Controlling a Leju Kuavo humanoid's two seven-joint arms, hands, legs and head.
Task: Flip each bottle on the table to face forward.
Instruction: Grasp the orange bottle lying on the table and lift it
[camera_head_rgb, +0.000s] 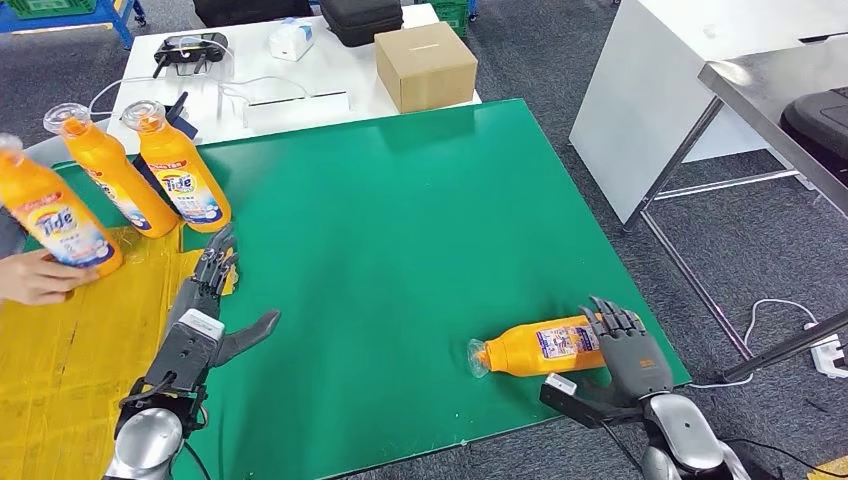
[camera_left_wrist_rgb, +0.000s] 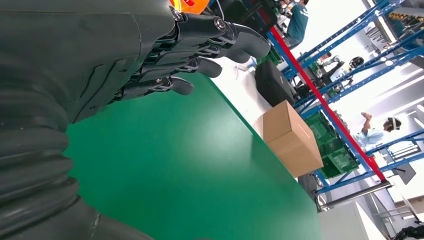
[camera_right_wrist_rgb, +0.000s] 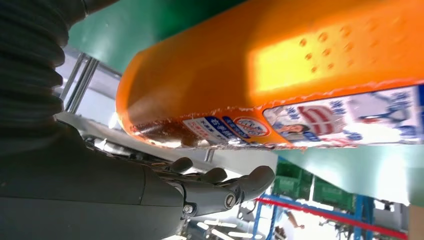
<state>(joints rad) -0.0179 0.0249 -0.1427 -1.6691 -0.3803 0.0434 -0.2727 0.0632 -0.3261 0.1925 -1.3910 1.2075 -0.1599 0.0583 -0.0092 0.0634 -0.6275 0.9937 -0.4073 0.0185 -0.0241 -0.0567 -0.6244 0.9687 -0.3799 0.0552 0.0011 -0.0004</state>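
Four orange plastic detergent bottles are on the scene: three stand upright at the far left, and one orange bottle with a blue and white label (camera_head_rgb: 540, 346) lies on its side near the right front corner of the green table mat (camera_head_rgb: 400, 250), its clear cap toward the middle of the mat. My right hand (camera_head_rgb: 625, 345) is at the base end of this lying bottle, fingers apart and stretched beside it; they do not touch it yet or close around it. My left hand (camera_head_rgb: 205, 300) hovers open over the left edge of the mat, holding nothing. A person's hand (camera_head_rgb: 35, 278) holds the nearest standing bottle (camera_head_rgb: 55, 218). To do this step well, I would curl the fingers around the wide body, not the slippery label end, and lift slowly, because the bottle can roll off the near edge.
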